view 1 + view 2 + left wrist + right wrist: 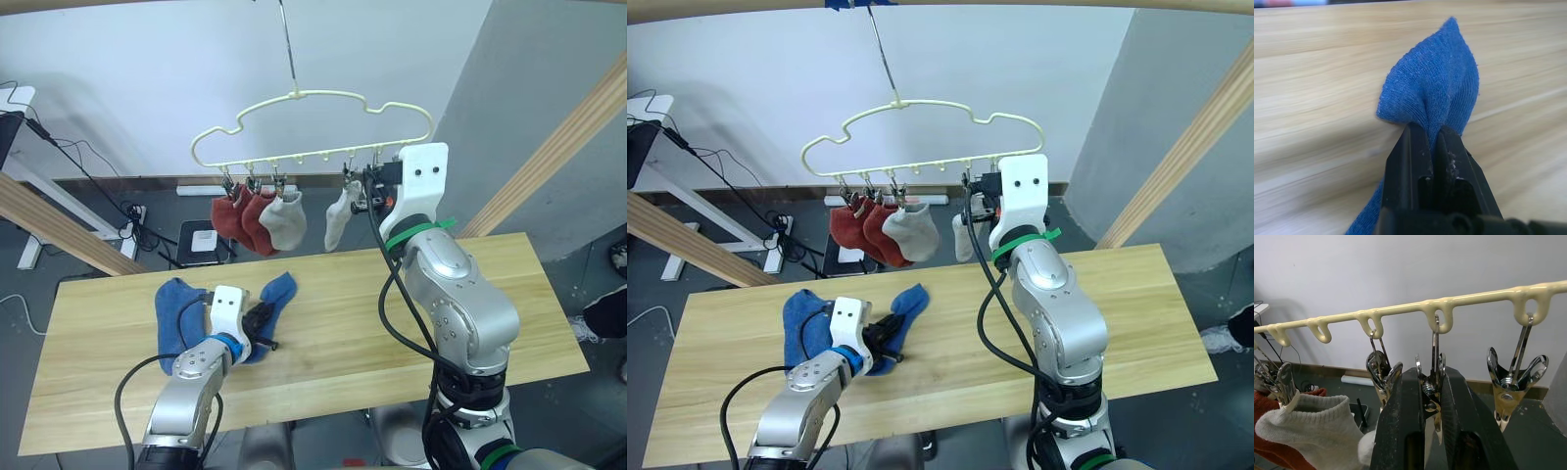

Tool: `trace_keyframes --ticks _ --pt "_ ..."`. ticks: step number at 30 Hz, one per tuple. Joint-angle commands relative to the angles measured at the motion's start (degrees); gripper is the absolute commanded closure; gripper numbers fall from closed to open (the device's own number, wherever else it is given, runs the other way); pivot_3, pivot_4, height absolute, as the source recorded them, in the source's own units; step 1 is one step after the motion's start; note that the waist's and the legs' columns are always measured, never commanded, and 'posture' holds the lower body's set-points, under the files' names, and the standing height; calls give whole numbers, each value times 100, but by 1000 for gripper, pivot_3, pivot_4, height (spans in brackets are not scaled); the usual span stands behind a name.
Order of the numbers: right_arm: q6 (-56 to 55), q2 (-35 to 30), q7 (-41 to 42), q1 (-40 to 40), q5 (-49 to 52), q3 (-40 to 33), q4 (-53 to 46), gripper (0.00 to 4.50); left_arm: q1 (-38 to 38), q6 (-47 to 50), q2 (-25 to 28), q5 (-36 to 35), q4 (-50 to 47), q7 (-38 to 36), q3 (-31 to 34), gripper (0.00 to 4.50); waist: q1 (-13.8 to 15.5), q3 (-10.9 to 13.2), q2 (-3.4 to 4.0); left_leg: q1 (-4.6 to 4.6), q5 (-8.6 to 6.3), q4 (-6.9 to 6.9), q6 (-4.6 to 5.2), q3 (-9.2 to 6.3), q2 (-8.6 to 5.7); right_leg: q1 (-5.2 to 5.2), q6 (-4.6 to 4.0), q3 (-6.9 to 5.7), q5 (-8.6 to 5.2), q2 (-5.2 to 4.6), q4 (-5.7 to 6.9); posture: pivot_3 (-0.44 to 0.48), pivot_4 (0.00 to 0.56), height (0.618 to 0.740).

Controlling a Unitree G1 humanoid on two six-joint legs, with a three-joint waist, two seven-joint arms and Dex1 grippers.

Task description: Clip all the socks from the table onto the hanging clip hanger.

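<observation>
Two blue socks lie on the desk (411, 323) as four others already hang from the clip hanger (313, 132): two rust-red socks (245, 217) and a light grey sock (285, 221) bunched at its left, a second grey sock (339, 219) further right. The left gripper (1432, 132) has its fingers clenched on a pinched fold of one blue sock (277, 294), which peaks up from the wood just beyond the fingertips; the other blue sock (176, 304) lies flat just beside that arm. The right gripper (1431, 382), raised to the hanger's row of clips, has its fingers pressed together around a metal clip (1434, 377), with a free clip (1515, 384) just beside it. The knit looks light, soft and limp, likely to sag and fold wherever it is lifted, so a firm pinch near the cuff edge would probably leave a tidy flap to feed into the clip. The hanger, on a thin hook, may swing when pushed.
</observation>
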Motion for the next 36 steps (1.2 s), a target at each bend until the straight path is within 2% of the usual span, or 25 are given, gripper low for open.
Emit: trace_keyframes --ticks 1,5,9,17,25,36 --pt "-143 -1 -5 -37 -1 31 -235 4375 -411 -618 15 -452 -139 -906 -208 4500 21 0 0 0 0 0 0 0 -2 0 0 0 0 0 0 -258 295 740" --pt "-126 -18 -6 -48 -12 18 -253 4375 -906 -874 67 -619 -1 -1474 -383 4500 7 0 0 -1 1 3 -1 6 -5 1 0 2 0 0 -2 -258 295 740" --pt "-99 -34 -19 -69 -27 -8 -290 4375 -1430 -894 -349 -716 47 -1282 -466 4500 -15 0 0 -1 0 -3 0 7 -5 -1 0 1 0 4 -3 -277 294 740" --pt "-40 -63 -15 -66 -13 -33 -336 4375 -1493 -1054 -937 -584 -78 -847 -685 4500 -62 0 0 -4 0 -2 1 5 -5 -1 0 3 0 7 -5 -281 296 740" --pt "10 -54 3 -47 14 -24 -345 4375 -1615 -1318 -1082 -513 68 -592 -652 4500 -141 0 0 -4 0 1 1 5 -7 0 1 3 0 8 -4 -278 299 740" --pt "55 -25 17 -61 37 -20 -345 4375 -1740 -1329 -1056 -506 225 -637 -767 4500 -152 0 0 -4 0 1 1 5 -8 0 1 4 0 10 -4 -276 299 740"
